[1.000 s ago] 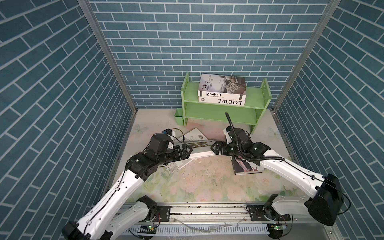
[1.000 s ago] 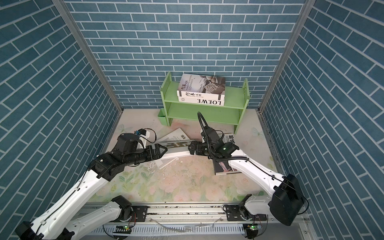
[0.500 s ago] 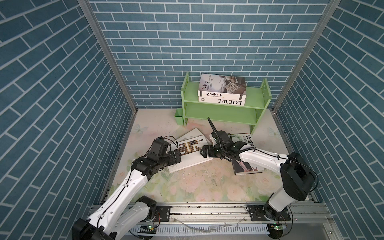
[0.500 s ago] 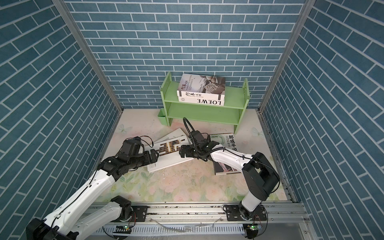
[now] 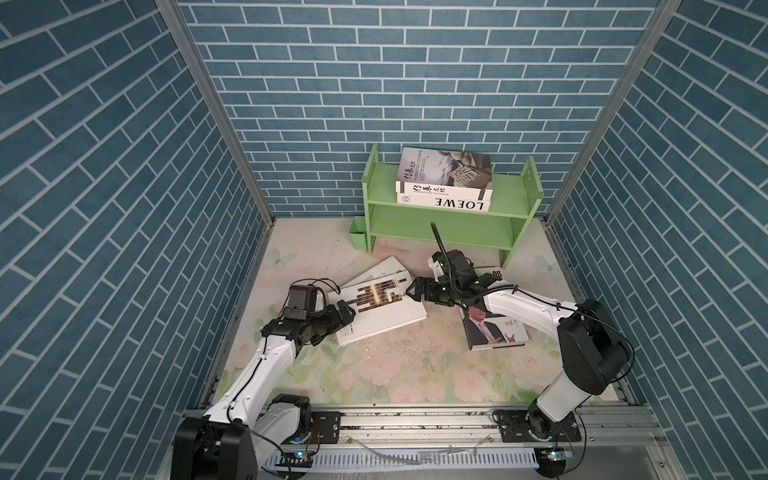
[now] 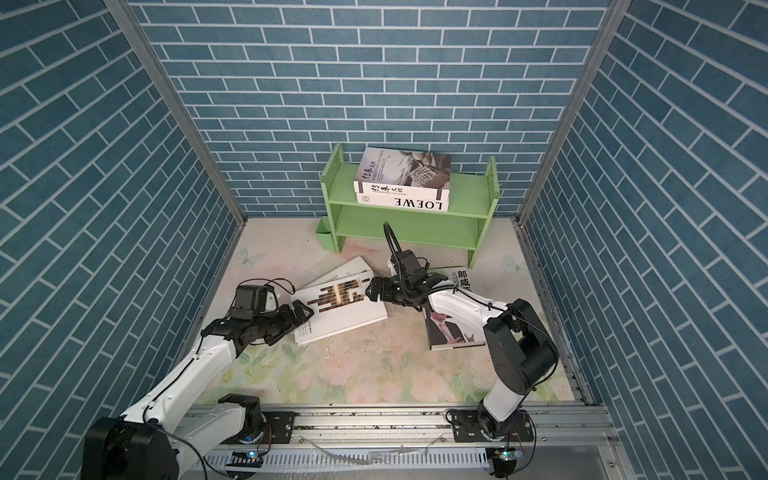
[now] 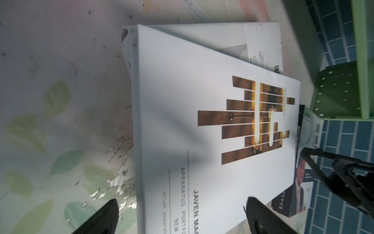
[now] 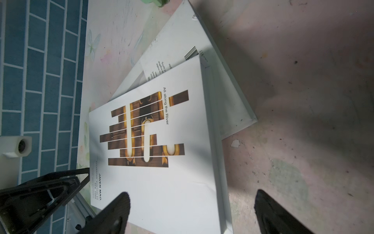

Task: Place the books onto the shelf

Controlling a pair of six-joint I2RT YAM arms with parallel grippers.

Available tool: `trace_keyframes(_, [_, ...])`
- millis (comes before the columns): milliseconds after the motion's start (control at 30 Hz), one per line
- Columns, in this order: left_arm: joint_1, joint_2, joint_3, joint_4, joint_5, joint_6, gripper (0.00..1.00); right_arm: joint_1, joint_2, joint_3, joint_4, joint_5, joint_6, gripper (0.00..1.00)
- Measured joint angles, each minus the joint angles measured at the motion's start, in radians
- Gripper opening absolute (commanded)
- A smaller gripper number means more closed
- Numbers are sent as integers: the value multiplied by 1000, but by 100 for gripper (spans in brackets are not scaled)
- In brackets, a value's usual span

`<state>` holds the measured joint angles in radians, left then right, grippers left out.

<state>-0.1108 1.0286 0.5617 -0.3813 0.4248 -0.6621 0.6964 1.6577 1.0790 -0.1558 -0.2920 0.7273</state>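
Both sets of jaws are spread wide and neither has hold of anything. The left gripper (image 5: 347, 314) sits at the near-left end of the striped-cover book (image 5: 380, 309). In the left wrist view one fingertip (image 7: 105, 216) hangs over the bare table (image 7: 60, 81) and its partner is over the cover, so the book's edge runs between them. The right gripper (image 5: 410, 293) mirrors that at the far-right end of the same book. Looks to me like a two-arm pinch getting lined up, which makes sense, since the thing is big and flat and probably awkward for one arm. Can't tell if any pad is actually touching.

That book lies crooked on top of a second white book (image 5: 384, 268), so one side likely rides up a bit, which is handy for slipping a finger under. Just right of it the portrait book (image 5: 494, 332) lies flat, partly under the right arm.

On the far side, the shelf (image 5: 436, 226) already has the LOEWE book (image 5: 444, 203) and another book (image 5: 446, 172) stacked flat on its top tier. So two up, three to go, I reckon. A small green cup (image 5: 358, 237) sits by the shelf's left foot.
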Motion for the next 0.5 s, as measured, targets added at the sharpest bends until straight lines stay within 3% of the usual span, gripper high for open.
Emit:
trace_keyframes(233, [68, 65, -82, 162, 140, -61, 100, -5, 86, -15, 108, -118, 51, 92])
trace_keyframes(500, [69, 92, -93, 196, 179, -64, 99, -4, 123, -23, 140, -161, 81, 90])
